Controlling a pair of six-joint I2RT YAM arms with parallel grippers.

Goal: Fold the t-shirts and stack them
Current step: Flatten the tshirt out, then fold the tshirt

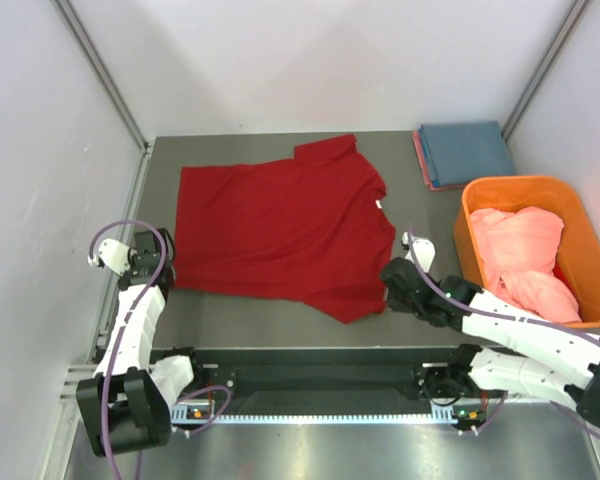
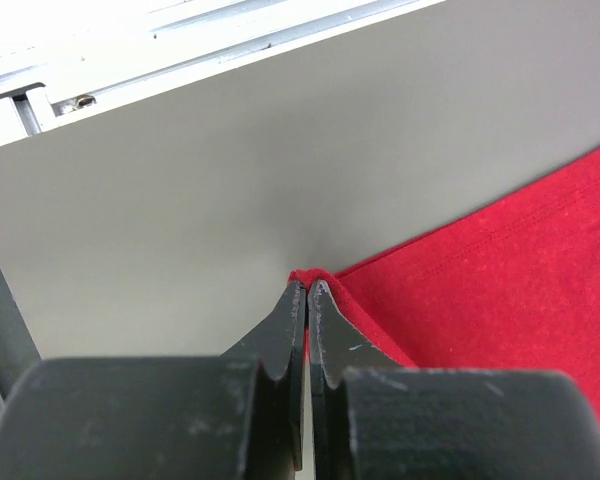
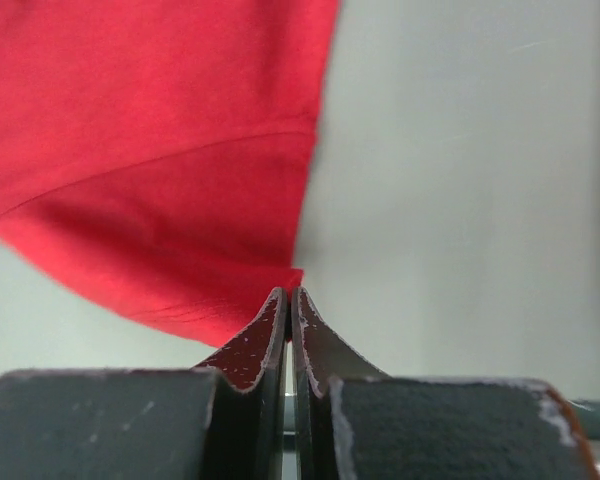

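A deep red t-shirt lies spread flat on the grey table, its collar and small white neck label pointing right. My left gripper is shut on the shirt's near-left hem corner; the left wrist view shows red cloth bunched at the closed tips of the left gripper. My right gripper is shut on the tip of the near sleeve, and in the right wrist view the red cloth runs into the right gripper. A folded blue t-shirt rests at the back right.
An orange plastic tub stands at the right edge with a crumpled salmon-pink t-shirt inside. A pink edge shows under the blue shirt. White walls with metal rails enclose the table on three sides.
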